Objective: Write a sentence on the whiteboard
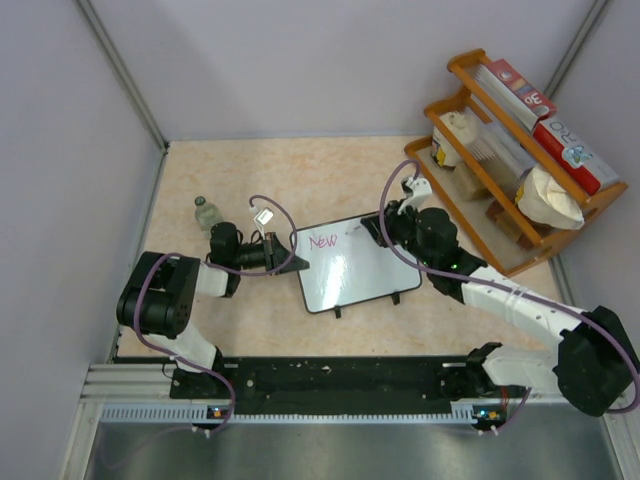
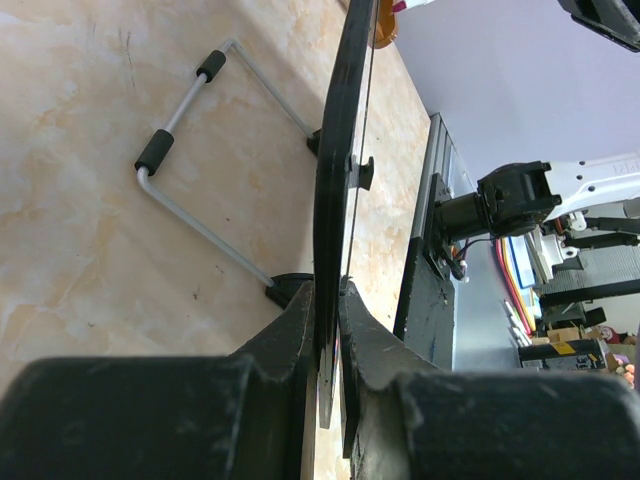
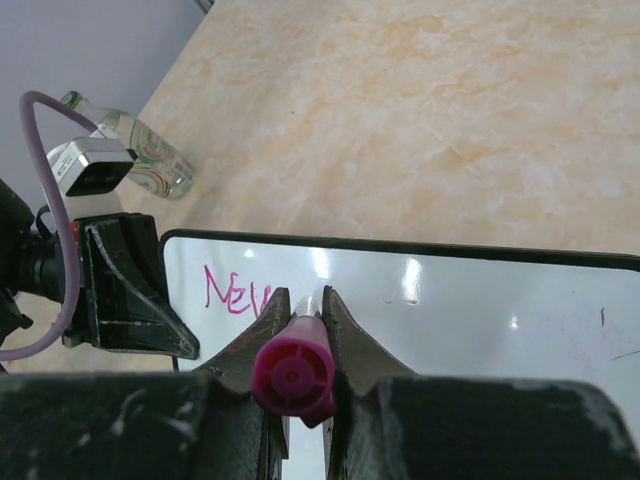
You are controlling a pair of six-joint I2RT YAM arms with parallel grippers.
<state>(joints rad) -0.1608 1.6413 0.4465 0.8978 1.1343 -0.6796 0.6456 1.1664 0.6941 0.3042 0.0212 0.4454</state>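
The whiteboard (image 1: 352,272) stands propped up in the middle of the table with the sentence's pink word "New" (image 1: 324,240) at its top left. My left gripper (image 1: 284,250) is shut on the board's left edge. In the left wrist view the whiteboard (image 2: 335,150) shows edge-on between the left gripper's (image 2: 331,287) jaws. My right gripper (image 1: 378,228) hangs over the board's top edge, shut on a magenta marker (image 3: 292,375). In the right wrist view the right gripper (image 3: 305,296) points the marker forward at the whiteboard (image 3: 480,320), just right of "New" (image 3: 233,290). The marker's tip is hidden.
A small glass bottle (image 1: 206,212) stands left of the board, close behind the left arm. A wooden rack (image 1: 520,175) with boxes and bags fills the back right. The board's wire stand (image 2: 190,130) rests on the tabletop. Walls close in left and behind.
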